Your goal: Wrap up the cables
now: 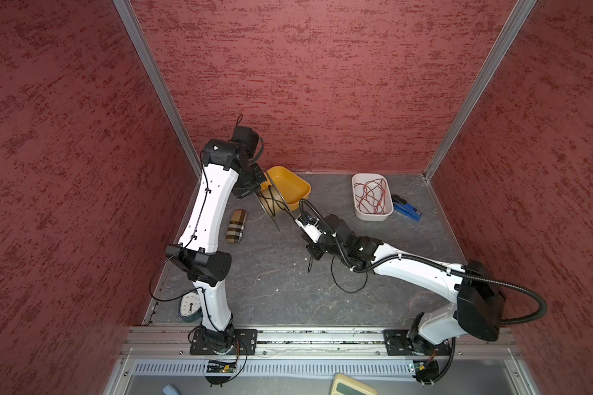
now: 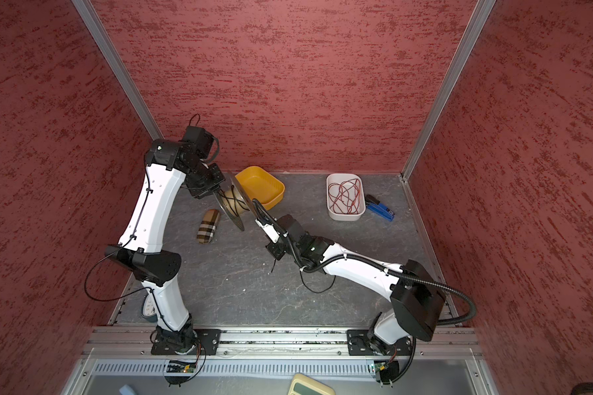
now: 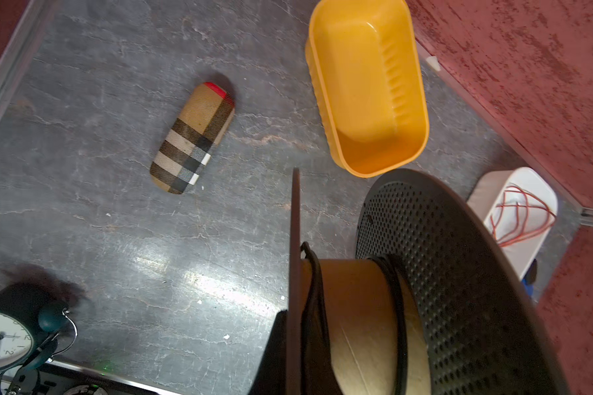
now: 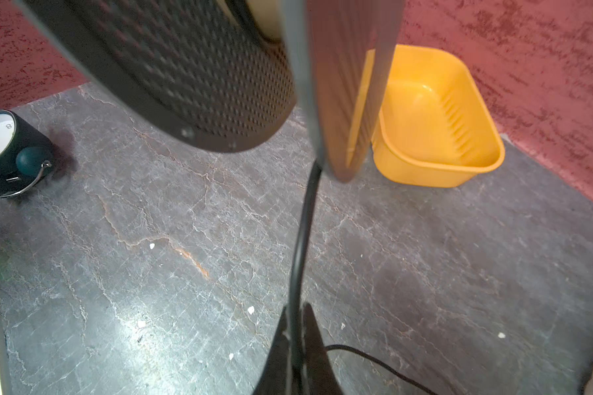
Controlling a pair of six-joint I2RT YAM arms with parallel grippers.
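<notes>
Pinching cable (image 4: pixel 302 239): right end effector (image 4: pixel 295 321)

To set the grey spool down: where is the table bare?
Bare: front middle, between the plaid glasses case and the thin black cable; the strip between the yellow plastic tub and the white tub of red wires. Crowded around the grey perforated spool.

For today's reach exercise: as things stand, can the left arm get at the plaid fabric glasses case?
Probably not yet: the left gripper is shut on the grey perforated spool. Otherwise the way looks free: the plaid fabric glasses case lies uncovered nearby.
</notes>
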